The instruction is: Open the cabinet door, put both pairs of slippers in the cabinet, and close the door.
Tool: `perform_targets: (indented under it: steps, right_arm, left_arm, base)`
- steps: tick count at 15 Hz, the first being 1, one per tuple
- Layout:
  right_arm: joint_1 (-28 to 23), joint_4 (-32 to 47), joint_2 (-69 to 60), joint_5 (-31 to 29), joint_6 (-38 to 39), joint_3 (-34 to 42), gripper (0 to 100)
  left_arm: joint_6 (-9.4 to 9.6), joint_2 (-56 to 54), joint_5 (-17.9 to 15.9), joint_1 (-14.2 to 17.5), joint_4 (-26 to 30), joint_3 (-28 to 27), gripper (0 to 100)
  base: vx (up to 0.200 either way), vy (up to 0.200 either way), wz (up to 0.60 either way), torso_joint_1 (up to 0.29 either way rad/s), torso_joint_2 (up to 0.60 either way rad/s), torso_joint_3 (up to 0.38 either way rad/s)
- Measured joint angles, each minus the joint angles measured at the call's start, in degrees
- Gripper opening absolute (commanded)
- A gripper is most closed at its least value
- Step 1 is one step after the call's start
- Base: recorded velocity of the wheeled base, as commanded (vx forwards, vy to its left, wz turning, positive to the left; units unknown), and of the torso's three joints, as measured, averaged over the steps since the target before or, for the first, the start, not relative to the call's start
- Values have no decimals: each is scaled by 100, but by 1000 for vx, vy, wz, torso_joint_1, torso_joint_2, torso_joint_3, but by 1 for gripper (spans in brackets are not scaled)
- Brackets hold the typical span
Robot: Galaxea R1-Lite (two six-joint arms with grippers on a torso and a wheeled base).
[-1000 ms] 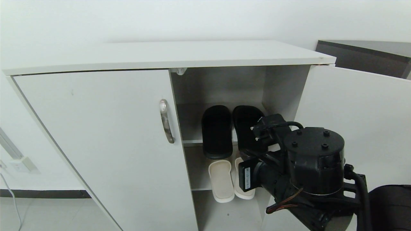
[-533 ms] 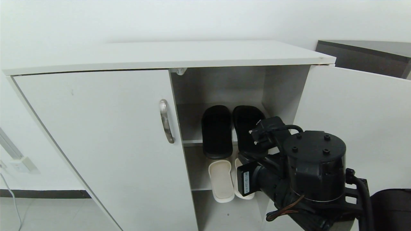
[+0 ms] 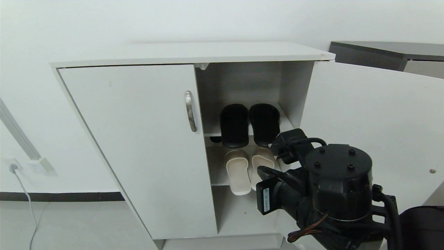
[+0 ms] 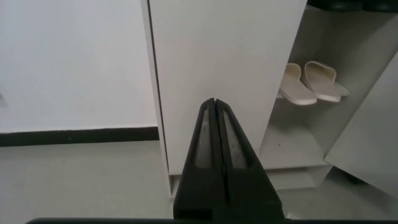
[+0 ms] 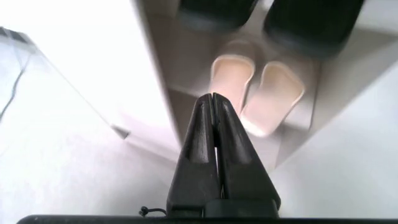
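Observation:
The white cabinet point(image 3: 187, 53) stands with its right door point(image 3: 374, 118) swung open and its left door point(image 3: 138, 139) closed. A pair of black slippers point(image 3: 249, 123) lies on the upper shelf, and a pair of white slippers point(image 3: 246, 166) sits on the shelf below it. The white slippers point(image 5: 258, 93) lie just beyond my right gripper point(image 5: 213, 99), which is shut and empty in front of the open compartment. My left gripper point(image 4: 215, 106) is shut and empty, facing the closed left door point(image 4: 224, 56), with the white slippers point(image 4: 314, 81) off to one side.
The left door has a metal handle point(image 3: 190, 111). A dark grey cabinet point(image 3: 385, 52) stands behind the open door. A wall socket with a cable point(image 3: 14, 168) is low on the left wall. Pale floor point(image 3: 69, 225) lies before the cabinet.
The head view has shifted back and to the left, so the cabinet looks smaller and its base shows. My right arm stays low in front of the open compartment.

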Motion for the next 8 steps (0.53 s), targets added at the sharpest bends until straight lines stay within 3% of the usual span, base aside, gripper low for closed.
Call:
perform_targets:
  steps: [8]
  right_arm:
    - [0, -2, 15, -13, 0, 56, 0]
  left_arm:
    - [-2, 0, 2, 0, 0, 0, 0]
  base:
    - [-200, 0, 0, 4, 3, 2]
